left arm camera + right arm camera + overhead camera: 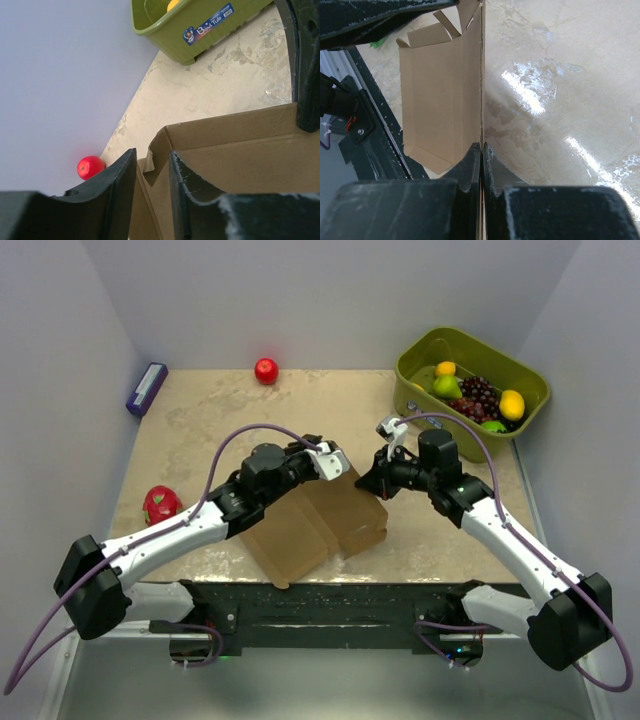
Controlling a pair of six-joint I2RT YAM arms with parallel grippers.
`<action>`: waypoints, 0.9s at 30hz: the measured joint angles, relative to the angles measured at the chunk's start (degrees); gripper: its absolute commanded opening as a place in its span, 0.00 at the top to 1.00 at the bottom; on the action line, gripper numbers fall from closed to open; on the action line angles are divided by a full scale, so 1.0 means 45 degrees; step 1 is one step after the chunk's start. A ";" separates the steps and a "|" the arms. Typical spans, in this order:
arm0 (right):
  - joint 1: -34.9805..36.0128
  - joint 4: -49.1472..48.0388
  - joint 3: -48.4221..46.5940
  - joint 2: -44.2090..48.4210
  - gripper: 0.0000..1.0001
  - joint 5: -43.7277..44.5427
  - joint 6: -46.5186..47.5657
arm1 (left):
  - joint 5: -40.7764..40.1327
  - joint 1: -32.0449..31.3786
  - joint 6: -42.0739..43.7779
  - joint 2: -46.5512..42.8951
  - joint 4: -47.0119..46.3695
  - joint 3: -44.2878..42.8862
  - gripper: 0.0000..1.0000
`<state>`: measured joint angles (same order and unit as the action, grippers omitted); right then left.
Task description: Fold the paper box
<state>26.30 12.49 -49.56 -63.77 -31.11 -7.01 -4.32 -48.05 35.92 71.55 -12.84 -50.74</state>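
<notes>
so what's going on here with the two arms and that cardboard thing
Two robot arms are folding a paper box in the middle of the table. The right gripper is shut on the thin edge of one upright cardboard wall. The left gripper sits over a corner of the box, its jaws a little apart around a flap, not clamped on it. Some walls are raised, but the box is not finished. A green bin of fruit stands at the far right.

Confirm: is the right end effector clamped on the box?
Yes, the right end effector is pinched shut on the paper box along its thin edge.
</notes>
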 measured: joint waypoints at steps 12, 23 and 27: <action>0.0000 0.0010 -0.0131 0.0000 1.00 0.0005 0.0000 | -0.0199 -0.0092 0.0185 0.0209 -0.0277 0.0000 0.96; 0.0000 0.0029 -0.0223 -0.0107 1.00 0.0005 0.0000 | -0.0277 -0.0092 0.0165 0.0219 -0.0296 0.0000 1.00; 0.0000 0.0087 -0.0223 -0.0175 1.00 0.0044 0.0010 | -0.0185 -0.0087 0.0019 0.0219 -0.0053 -0.0058 1.00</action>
<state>26.30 12.88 -50.57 -64.55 -30.92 -6.96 -5.15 -48.45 36.01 72.53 -13.08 -51.00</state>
